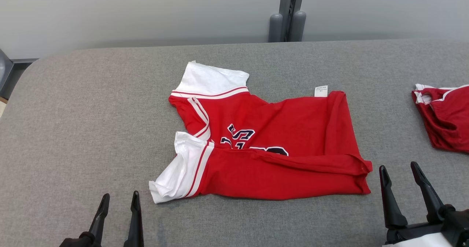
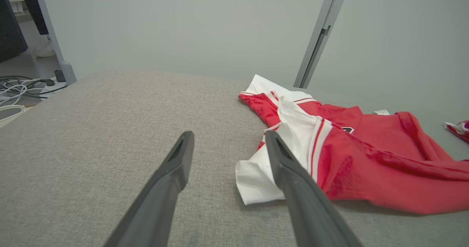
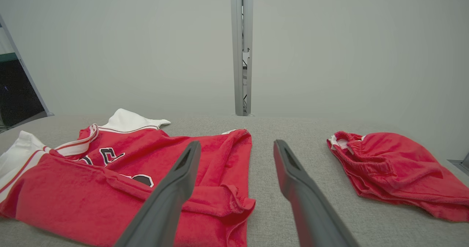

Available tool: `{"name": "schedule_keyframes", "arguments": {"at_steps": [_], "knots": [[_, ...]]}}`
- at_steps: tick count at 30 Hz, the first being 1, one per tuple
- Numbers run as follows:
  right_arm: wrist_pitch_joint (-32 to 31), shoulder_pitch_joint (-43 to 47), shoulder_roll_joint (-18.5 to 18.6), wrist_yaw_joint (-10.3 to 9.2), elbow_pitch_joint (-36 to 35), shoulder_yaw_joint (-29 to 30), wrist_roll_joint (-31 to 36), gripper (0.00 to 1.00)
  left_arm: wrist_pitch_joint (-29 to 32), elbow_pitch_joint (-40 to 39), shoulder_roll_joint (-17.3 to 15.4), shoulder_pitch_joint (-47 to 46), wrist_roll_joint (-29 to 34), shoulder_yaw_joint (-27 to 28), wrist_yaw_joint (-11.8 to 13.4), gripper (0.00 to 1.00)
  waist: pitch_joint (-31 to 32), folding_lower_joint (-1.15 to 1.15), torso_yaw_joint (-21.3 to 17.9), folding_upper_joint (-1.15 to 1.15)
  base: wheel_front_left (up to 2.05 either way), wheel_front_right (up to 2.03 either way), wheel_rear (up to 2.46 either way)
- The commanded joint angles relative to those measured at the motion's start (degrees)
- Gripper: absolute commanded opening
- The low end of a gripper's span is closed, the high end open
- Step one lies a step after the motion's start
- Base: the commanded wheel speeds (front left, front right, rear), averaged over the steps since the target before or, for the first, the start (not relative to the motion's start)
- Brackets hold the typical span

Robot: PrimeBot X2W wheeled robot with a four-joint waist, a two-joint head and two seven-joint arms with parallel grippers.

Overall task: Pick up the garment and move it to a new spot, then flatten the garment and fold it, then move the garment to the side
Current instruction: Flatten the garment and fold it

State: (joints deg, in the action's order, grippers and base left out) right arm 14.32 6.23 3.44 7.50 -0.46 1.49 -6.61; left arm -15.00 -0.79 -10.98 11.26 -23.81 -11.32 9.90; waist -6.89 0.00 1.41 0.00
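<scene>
One grey surface [image 1: 73, 129]; red jersey [image 1: 293, 129] lies at its centre, near edge folded over, white sleeves toward 9 o'clock. Soft, light, limp: I'd pinch hem corner and sleeve. Left pincer [image 1: 121, 194] at 7, right pincer [image 1: 398, 165] at 5, both spread, empty.

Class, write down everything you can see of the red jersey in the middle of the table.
The jersey is red knit with two white sleeves edged in red and white stripes, dark white-edged lettering on the chest and a small white tag at its far edge. It lies sideways, wrinkled, its near long edge folded over the lettering, resting on the grey table alone.
</scene>
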Motion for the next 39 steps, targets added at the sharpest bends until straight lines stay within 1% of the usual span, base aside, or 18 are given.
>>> {"name": "schedule_keyframes", "arguments": {"at_steps": [1, 16, 19, 22, 28, 32, 39], "knots": [[0.3, 0.2, 0.1, -0.02, 0.3, 0.0, -0.5, 1.00, -0.2, 0.0, -0.3, 0.0, 0.3, 0.0, 0.1, 1.00, 0.1, 0.00, -0.1, 0.00, 0.00, 0.00, 0.00], [0.5, -1.2, -0.1, -0.02, 1.2, -0.3, -1.2, 1.00, 1.1, -1.0, -1.1, -1.4, 0.5, -1.3, -0.3, 1.00, -0.4, 0.00, -0.4, 0.00, 0.00, 0.00, 0.00], [0.4, -1.3, -0.1, -0.02, 2.1, -0.4, -1.4, 1.00, 2.2, -0.4, -1.2, -1.3, 0.3, -2.3, -0.9, 1.00, -0.9, 0.00, -0.2, 0.00, 0.00, 0.00, 0.00], [0.3, -1.1, -0.2, -0.02, 3.7, -0.6, -1.6, 1.00, 3.0, 1.3, -0.9, -0.9, -0.3, -3.4, -1.8, 1.00, -1.9, 0.00, 0.0, 0.00, 0.00, 0.00, 0.00], [0.5, -1.2, -0.3, -0.01, 9.5, -0.3, -2.7, 1.00, 3.1, 7.1, 0.2, -2.8, -2.8, -4.8, -4.9, 1.00, -4.3, 0.00, 0.6, 0.00, 0.00, 0.00, 0.00], [0.7, -3.3, -0.3, -0.01, 12.9, -0.1, -3.1, 1.00, 2.7, 11.3, 0.7, -6.1, -4.4, -4.7, -7.0, 1.00, -6.4, 0.00, 0.8, 0.00, 0.00, 0.00, 0.00], [0.9, -8.6, -0.3, -0.01, 18.0, -1.7, -4.4, 1.00, 1.7, 17.3, 0.6, -12.9, -5.7, -4.4, -11.0, 1.00, -9.4, 0.00, 0.7, 0.00, 0.00, 0.00, 0.00]]}}
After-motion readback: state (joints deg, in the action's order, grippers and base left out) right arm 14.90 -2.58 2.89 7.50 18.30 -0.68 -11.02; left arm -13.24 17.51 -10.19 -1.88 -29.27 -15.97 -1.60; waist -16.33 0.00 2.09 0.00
